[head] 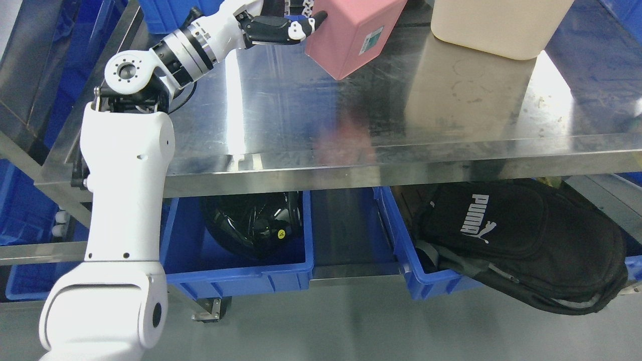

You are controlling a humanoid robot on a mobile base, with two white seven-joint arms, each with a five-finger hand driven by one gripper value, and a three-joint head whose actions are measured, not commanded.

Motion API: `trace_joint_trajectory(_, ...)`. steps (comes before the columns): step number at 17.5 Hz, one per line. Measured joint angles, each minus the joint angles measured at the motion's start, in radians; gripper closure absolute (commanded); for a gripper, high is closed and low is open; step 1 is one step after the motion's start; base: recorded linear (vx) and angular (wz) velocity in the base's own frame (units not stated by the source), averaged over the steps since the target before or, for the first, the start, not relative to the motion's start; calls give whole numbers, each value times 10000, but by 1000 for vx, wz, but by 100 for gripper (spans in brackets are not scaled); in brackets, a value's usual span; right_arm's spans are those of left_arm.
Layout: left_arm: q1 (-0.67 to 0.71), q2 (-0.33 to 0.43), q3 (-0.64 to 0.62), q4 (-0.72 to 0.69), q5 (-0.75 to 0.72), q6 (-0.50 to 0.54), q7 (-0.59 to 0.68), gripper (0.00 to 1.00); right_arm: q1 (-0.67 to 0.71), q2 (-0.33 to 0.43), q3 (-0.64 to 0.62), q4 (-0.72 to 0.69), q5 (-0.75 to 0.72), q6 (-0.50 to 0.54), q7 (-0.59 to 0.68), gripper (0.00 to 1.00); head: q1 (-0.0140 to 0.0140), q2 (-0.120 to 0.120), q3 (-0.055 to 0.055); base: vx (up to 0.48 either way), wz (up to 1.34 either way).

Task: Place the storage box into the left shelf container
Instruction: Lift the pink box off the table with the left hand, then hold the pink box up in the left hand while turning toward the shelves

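A pink storage box with a small label is at the top middle of the head view. It is tilted, and its lower corner points down at the steel table. My left arm comes up from the lower left and reaches across the table. My left hand is on the box's left side: the thumb presses its left face, and the other fingers curl over its top, cut off by the picture's edge. The right arm does not show.
A cream box stands on the table at the top right. Under the table, one blue bin holds a shiny black object and another blue bin holds a black bag. More blue containers sit in the shelf at the left.
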Motion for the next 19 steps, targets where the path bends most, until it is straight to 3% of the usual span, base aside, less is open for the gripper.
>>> trace_joint_trajectory(3, 1025, -7, 210, -866, 752, -81, 384, 98, 0, 0, 0, 0, 0, 0, 0, 0, 0, 0, 0, 0, 0)
trace_joint_trajectory(12, 3551, -16, 370, -2761, 2009, -1814, 2362, 98, 3, 0, 0, 0, 0, 0, 2, 0, 0, 0, 0, -3, 157)
trace_joint_trajectory(19, 4953, -21, -488, -3632, 2283, -3135, 3392, 98, 2, 0, 0, 0, 0, 0, 2, 0, 0, 0, 0, -6, 544)
